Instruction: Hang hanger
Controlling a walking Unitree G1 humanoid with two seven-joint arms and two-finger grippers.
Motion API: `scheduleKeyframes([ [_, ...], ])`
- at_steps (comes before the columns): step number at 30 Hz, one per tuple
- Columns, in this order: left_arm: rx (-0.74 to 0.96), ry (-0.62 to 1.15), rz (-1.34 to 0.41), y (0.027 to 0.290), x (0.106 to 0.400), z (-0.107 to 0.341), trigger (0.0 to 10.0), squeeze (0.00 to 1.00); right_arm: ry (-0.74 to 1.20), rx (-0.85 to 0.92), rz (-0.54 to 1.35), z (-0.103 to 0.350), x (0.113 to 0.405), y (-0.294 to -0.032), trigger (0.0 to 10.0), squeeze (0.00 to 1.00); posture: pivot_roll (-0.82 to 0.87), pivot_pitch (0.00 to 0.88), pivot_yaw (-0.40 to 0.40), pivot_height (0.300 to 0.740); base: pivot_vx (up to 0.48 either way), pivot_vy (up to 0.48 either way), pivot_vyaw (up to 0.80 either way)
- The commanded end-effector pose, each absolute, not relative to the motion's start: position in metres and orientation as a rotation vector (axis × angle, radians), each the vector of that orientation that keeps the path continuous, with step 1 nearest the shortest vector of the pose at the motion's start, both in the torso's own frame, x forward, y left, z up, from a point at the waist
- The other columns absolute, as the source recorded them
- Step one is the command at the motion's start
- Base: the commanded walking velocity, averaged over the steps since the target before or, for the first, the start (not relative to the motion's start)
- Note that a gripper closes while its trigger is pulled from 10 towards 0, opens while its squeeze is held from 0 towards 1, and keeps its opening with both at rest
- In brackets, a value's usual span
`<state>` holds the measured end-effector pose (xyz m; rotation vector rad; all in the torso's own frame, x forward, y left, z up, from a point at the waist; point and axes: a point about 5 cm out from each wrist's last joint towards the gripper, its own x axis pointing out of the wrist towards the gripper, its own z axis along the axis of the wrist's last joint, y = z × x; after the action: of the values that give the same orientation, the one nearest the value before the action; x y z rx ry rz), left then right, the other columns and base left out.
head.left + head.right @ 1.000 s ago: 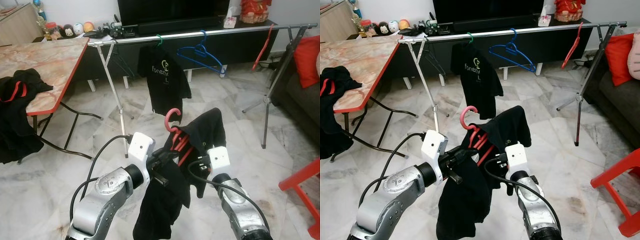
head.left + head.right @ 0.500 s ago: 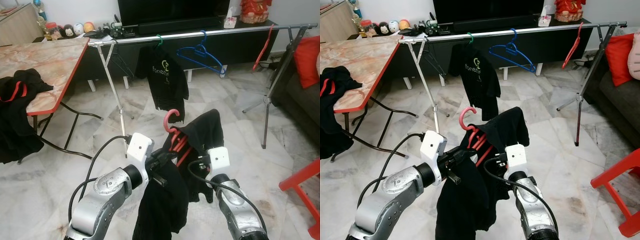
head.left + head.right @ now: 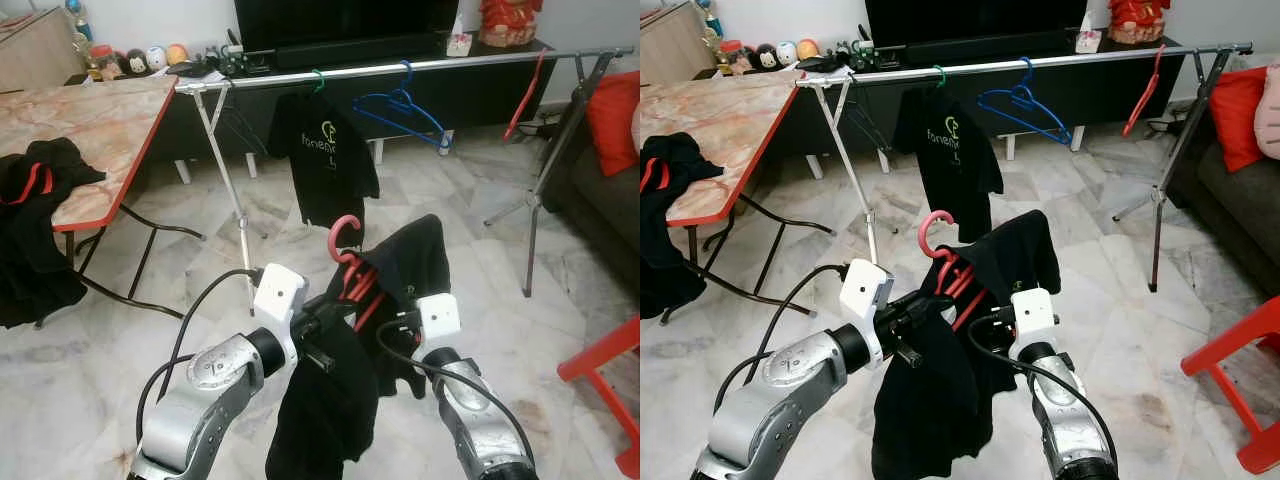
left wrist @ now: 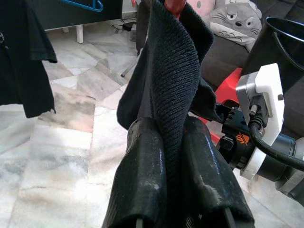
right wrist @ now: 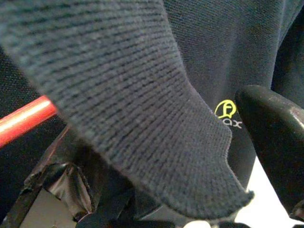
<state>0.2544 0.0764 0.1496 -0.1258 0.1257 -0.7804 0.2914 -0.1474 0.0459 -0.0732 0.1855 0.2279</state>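
- Red hanger (image 3: 350,272), draped with black shirt (image 3: 330,400), sat at frame centre, hook upright.
- Left gripper (image 4: 173,156) was clamped on the shirt's fabric; right gripper (image 3: 400,335) was open at the shirt.
- Advised: lift hook over rail (image 3: 450,62), upper frame, into the gap beside blue hanger (image 3: 402,108).
- Containers: a black bucket.

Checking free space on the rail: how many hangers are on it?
3 in plain sight: a green-hooked one carrying the black shirt, an empty blue hanger mid-rail, and a red hanger near the far end. Dark shapes beneath the near end may be more.
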Motion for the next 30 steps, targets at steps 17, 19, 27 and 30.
scheduleKeyframes([
  [17, -0.131, 0.083, -0.799, 0.0766, 0.2526, 0.1597, 10.0, 0.0, 0.196, -0.082, 0.238, 0.0419, 0.2892, -0.145, 0.0, 0.0, -0.04, 0.003, 0.077, 0.74, 0.0, 0.0, 0.0],
  [19, -0.131, 0.083, -0.799, 0.0766, 0.2526, 0.1597, 10.0, 0.0, 0.196, -0.083, 0.24, 0.0418, 0.2891, -0.1447, 0.0, 0.0, -0.04, 0.003, 0.077, 0.74, 0.0, 0.0, 0.0],
  [27, -0.132, 0.083, -0.803, 0.0766, 0.2521, 0.1599, 10.0, 0.0, 0.196, -0.085, 0.245, 0.0415, 0.2887, -0.1438, 0.0, 0.0, -0.04, 0.004, 0.078, 0.74, 0.0, 0.0, 0.0],
  [30, -0.133, 0.085, -0.806, 0.0765, 0.2513, 0.1599, 10.0, 0.0, 0.196, -0.086, 0.244, 0.0414, 0.2887, -0.1438, 0.0, 0.0, -0.04, 0.004, 0.079, 0.74, 0.0, 0.0, 0.0],
])
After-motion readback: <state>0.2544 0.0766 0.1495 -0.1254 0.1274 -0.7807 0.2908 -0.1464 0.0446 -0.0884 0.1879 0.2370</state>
